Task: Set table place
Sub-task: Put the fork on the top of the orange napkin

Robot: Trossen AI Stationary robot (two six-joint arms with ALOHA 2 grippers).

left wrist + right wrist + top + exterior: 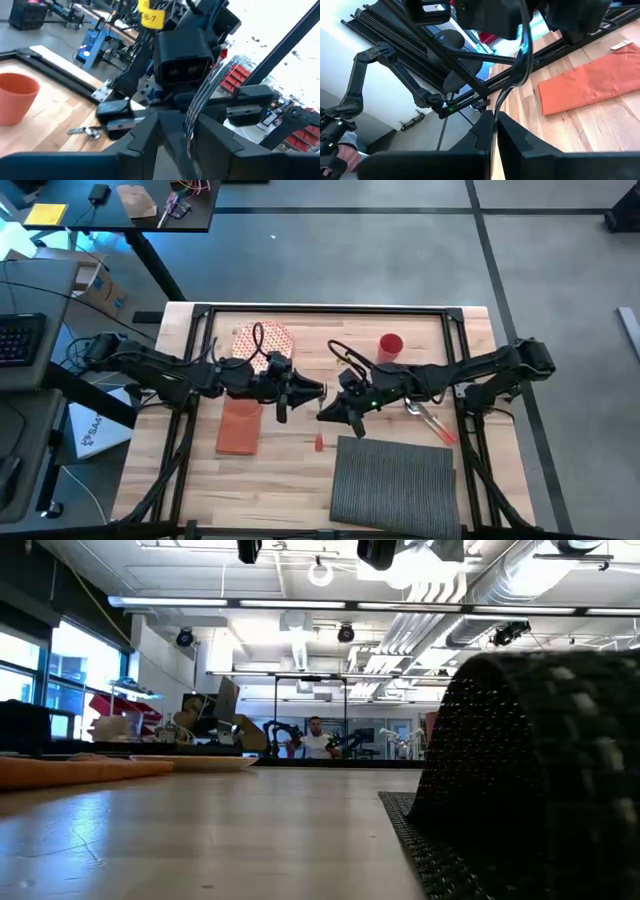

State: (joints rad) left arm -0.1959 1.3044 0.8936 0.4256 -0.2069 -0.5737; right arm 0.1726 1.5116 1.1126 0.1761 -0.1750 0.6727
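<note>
High view: you see the place [393, 478], a dark grey ribbed mat, lying at the near right of the worktop [200, 480], its far edge close to the right arm's gripper.
Low view: the place [530, 770] rises in a hump close to the camera.
Left tool [318, 391]: held above mid-worktop, just behind the mat; in your left wrist view its fingers [145, 132] are clamped on a silver fork [202, 100].
Right tool [325, 416]: just beside the left tool, tip to tip; your right wrist view shows its fingers [512, 132] together.
Napkin [240, 427]: orange, flat, left of the tools.
Plate [263, 340]: red-patterned, behind the napkin.
Cup [390, 345]: red, upright, at the far side.
Cutlery [430, 418]: lying under the right arm.
</note>
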